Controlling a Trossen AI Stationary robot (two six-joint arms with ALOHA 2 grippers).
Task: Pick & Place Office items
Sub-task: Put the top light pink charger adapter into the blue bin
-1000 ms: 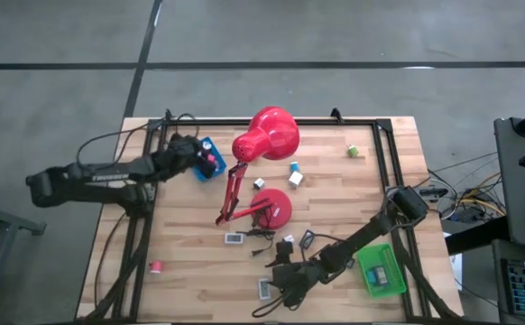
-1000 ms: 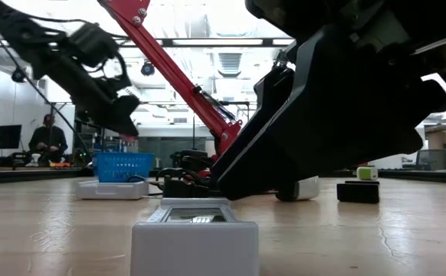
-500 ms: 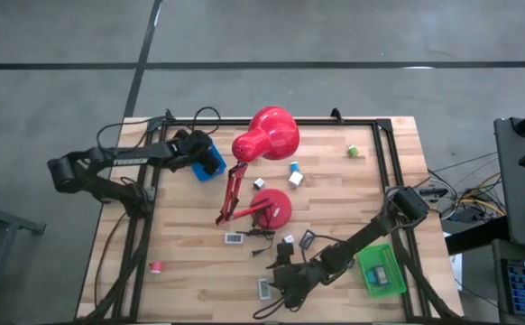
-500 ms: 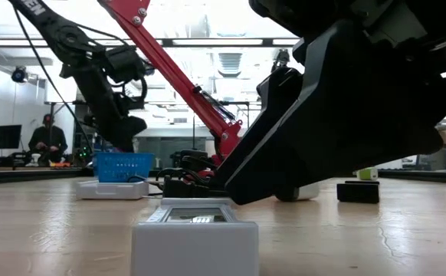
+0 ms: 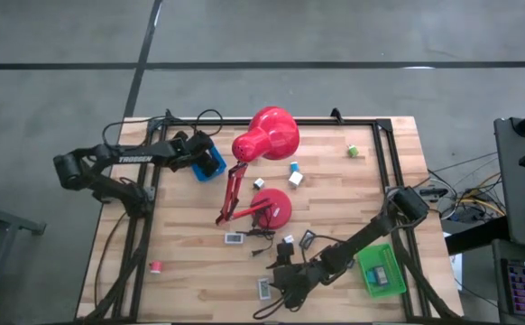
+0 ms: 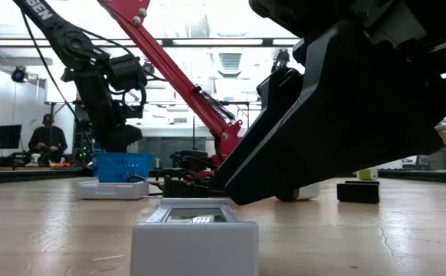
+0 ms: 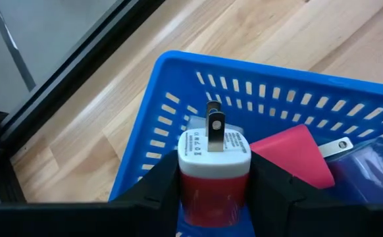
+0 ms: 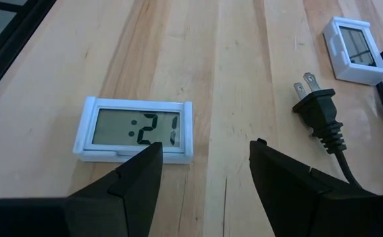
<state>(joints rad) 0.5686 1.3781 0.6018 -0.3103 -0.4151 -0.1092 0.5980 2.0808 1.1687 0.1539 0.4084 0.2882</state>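
Left gripper (image 7: 214,187): at the far left corner of the table (image 5: 335,208), over the blue basket (image 7: 178,105); its fingers are closed on a small plug adapter (image 7: 214,158), red below and white on top, with metal prongs standing up.
Adapter and basket: the adapter is between the fingers and above the inside of the basket; I cannot tell if it touches the basket floor.
Inside the basket: a pink flat piece (image 7: 290,155) with a metal prong lies just beside the adapter; next to it a blue thing, cut off by the picture edge.
Right gripper (image 8: 204,174): low over the near middle of the table, fingers apart and holding nothing.
Small white clock (image 8: 135,130): it lies flat on the wood just in front of the right gripper, a little to the side of the left finger, not touched; the display shows ":21".
Other items near: a black plug (image 8: 318,112) with its cord, and a second white clock (image 8: 353,43), farther away.
Red lamp (image 5: 264,135): it stands in the middle of the table.
Green tray (image 5: 380,269): near the right arm; a flat item lies in it, too small to name.
Hidden: in the low view the right arm covers most of the table behind it.
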